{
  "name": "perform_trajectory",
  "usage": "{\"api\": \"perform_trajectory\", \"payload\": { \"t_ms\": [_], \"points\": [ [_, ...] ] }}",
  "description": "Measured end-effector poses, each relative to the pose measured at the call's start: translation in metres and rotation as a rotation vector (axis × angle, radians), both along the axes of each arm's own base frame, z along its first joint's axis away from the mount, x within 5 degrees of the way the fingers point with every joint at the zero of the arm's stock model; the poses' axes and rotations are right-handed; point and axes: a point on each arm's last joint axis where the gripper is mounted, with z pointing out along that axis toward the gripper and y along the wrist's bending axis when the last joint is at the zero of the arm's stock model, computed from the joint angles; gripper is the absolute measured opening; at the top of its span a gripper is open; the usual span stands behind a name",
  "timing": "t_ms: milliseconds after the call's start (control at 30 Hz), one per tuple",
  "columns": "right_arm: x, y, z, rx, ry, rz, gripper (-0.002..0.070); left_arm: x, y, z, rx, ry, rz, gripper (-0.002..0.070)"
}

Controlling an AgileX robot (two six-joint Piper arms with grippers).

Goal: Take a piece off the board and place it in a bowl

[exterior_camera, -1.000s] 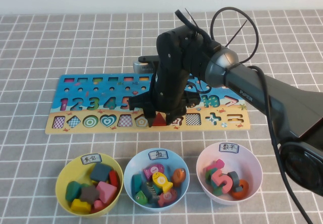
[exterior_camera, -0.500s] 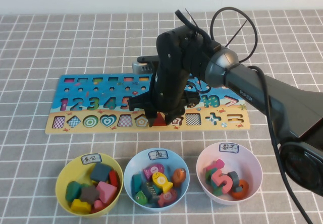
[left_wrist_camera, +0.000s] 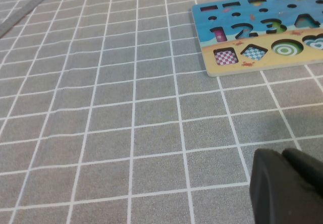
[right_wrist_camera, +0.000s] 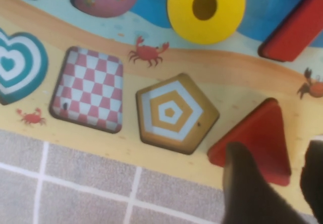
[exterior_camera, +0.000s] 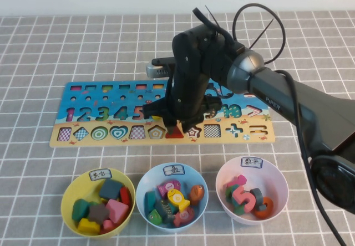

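Note:
The piece point(exterior_camera: 174, 133), a small red triangle, lies in its slot on the tan strip of the board point(exterior_camera: 127, 142). My right gripper point(exterior_camera: 177, 127) points down over it, open, with one finger on each side. In the right wrist view, one dark fingertip point(right_wrist_camera: 237, 158) overlaps the piece point(right_wrist_camera: 260, 133) and the other stands just off its far edge, so the right gripper point(right_wrist_camera: 275, 151) straddles it. The yellow bowl point(exterior_camera: 66, 193), holding several shape blocks, stands at the front left. My left gripper point(left_wrist_camera: 285, 156) hangs shut over bare cloth, short of the board's end point(left_wrist_camera: 262, 65).
A light-blue bowl point(exterior_camera: 143, 188) and a white-pink bowl point(exterior_camera: 280, 185), both with pieces in them, stand in a row beside the yellow one. Beside the triangle's slot are a pentagon cut-out point(right_wrist_camera: 171, 114) and a checked cut-out point(right_wrist_camera: 90, 89). A yellow number point(right_wrist_camera: 206, 7) sits above them.
The right gripper's fingers have drawn closer together around the red triangle. The wrist has shifted slightly. The triangle stays in its slot.

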Motion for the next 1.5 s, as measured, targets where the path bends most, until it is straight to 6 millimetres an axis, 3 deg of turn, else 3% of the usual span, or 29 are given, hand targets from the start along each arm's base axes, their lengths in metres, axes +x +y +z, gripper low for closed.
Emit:
{"api": "perform_trajectory", "payload": {
  "t_ms": [300,500,633,1500],
  "points": [
    [-0.002,0.001,0.005,0.006,-0.008,0.004,0.0242,0.000,0.000,0.000,0.000,0.000,0.000,-0.0004],
    [-0.003,0.002,0.005,0.014,-0.001,-0.002,0.0389,0.000,0.000,0.000,0.000,0.000,0.000,-0.0004],
    [-0.003,0.003,0.005,0.019,0.006,-0.032,0.0428,0.000,0.000,0.000,0.000,0.000,0.000,-0.0004],
    [-0.004,0.007,-0.011,-0.027,0.008,-0.089,0.0429,0.000,0.000,0.000,0.000,0.000,0.000,-0.0004]
  ]
}}
